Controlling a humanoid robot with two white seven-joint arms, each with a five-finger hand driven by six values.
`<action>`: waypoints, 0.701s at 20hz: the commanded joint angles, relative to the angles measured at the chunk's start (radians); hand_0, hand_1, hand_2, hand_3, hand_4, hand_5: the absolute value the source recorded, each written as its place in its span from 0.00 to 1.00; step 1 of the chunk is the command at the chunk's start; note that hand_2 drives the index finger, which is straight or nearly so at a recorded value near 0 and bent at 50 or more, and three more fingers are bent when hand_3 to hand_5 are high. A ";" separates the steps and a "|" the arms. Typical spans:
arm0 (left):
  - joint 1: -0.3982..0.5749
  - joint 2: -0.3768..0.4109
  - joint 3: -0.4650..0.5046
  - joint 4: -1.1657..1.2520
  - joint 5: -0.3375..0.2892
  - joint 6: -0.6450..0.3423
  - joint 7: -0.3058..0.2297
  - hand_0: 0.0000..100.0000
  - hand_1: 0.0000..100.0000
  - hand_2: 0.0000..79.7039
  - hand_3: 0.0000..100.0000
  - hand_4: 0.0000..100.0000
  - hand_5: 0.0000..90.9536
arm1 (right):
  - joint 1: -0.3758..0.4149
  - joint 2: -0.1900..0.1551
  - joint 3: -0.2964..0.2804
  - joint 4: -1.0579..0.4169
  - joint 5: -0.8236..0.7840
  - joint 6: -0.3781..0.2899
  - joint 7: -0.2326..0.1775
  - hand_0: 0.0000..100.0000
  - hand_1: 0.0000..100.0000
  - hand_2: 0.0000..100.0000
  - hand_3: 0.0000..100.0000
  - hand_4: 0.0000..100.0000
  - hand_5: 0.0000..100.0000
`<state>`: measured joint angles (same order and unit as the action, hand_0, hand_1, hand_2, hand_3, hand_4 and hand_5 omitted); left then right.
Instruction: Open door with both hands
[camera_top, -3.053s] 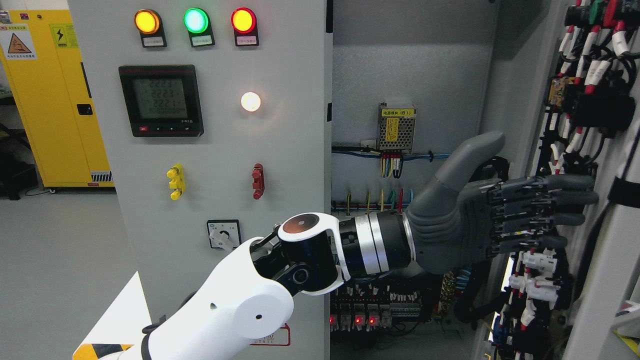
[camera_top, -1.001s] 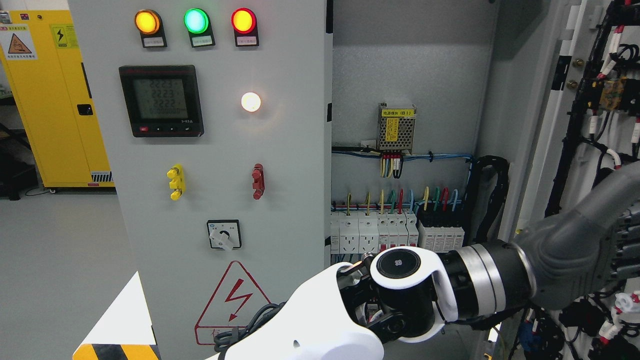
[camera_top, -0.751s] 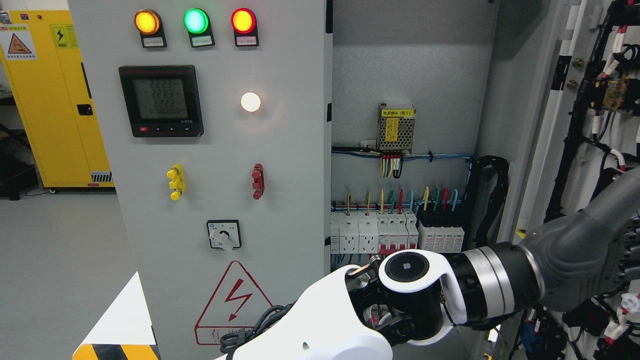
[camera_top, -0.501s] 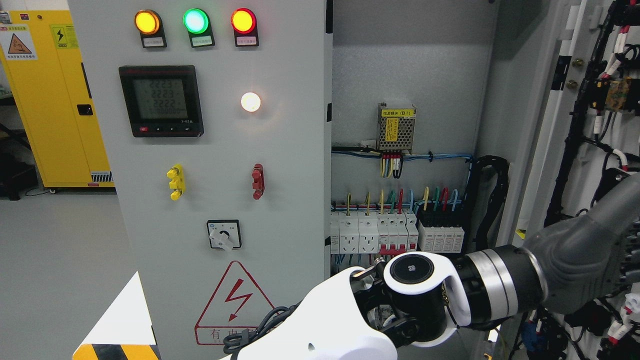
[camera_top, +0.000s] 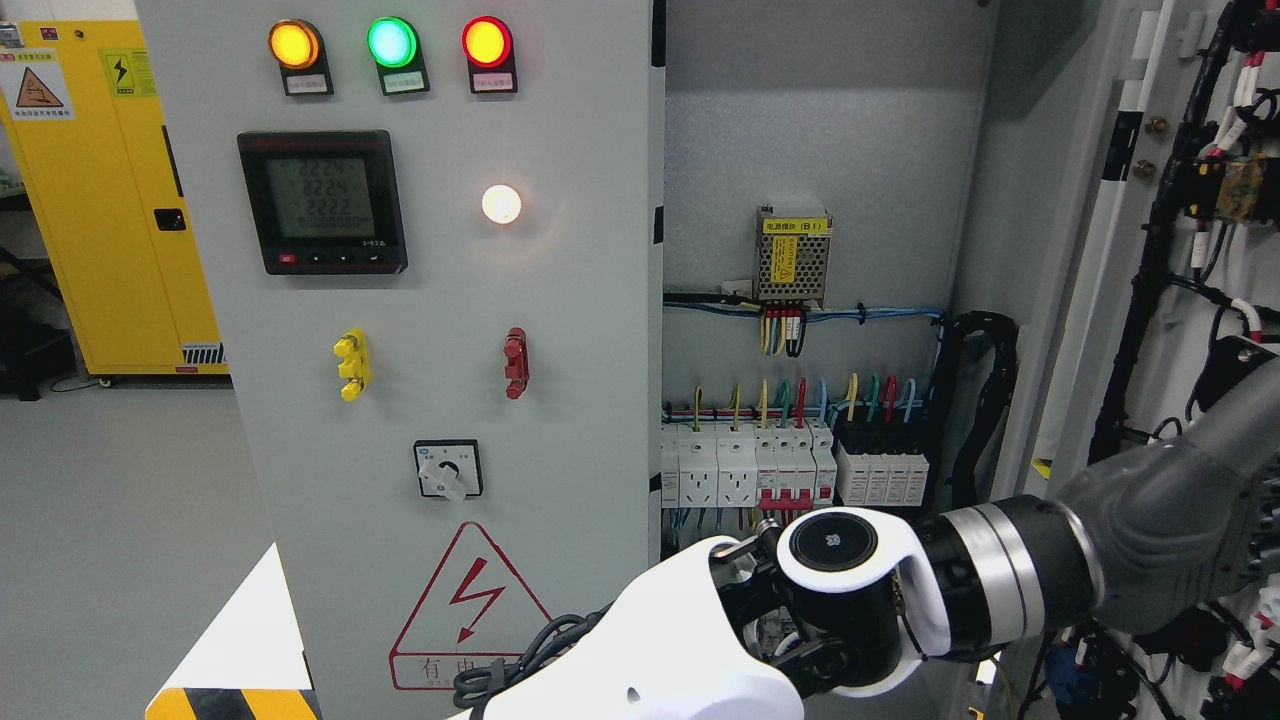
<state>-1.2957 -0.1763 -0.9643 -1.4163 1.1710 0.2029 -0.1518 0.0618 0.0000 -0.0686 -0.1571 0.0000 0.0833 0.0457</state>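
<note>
The grey cabinet's right door (camera_top: 1190, 200) stands swung open at the picture's right, its inner face covered in black wiring. My left arm (camera_top: 700, 660) comes in at the bottom and reaches across to it. The grey left hand (camera_top: 1170, 530) lies against that door's lower part and is cut off by the right edge of the picture. The left door (camera_top: 450, 300) is closed and carries three lamps, a meter and a rotary switch. My right arm does not show.
Inside the cabinet are a row of white breakers (camera_top: 745, 465) and a small power supply (camera_top: 793, 255) on the back wall. A black cable bundle (camera_top: 985, 400) hangs by the hinge side. A yellow cabinet (camera_top: 110, 200) stands at the far left.
My left arm has swept right and down with the right door, which has swung wider, and the breakers now show. In the last half second the hand slid slightly further right and lower.
</note>
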 joint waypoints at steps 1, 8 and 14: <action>0.013 0.040 0.050 -0.039 0.004 0.018 -0.008 0.00 0.00 0.00 0.00 0.00 0.00 | 0.000 -0.031 0.000 -0.002 -0.003 0.000 0.000 0.21 0.08 0.00 0.00 0.00 0.00; 0.108 0.167 0.212 -0.085 0.007 0.131 -0.113 0.00 0.00 0.00 0.00 0.00 0.00 | 0.000 -0.031 0.000 -0.002 -0.003 -0.002 0.002 0.21 0.08 0.00 0.00 0.00 0.00; 0.329 0.382 0.254 -0.136 -0.004 0.162 -0.126 0.00 0.00 0.00 0.01 0.00 0.00 | 0.000 -0.031 0.000 -0.002 -0.002 -0.004 0.002 0.21 0.08 0.00 0.00 0.00 0.00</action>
<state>-1.1287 -0.0218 -0.8223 -1.4819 1.1725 0.3558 -0.2711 0.0613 0.0000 -0.0689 -0.1587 0.0000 0.0811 0.0469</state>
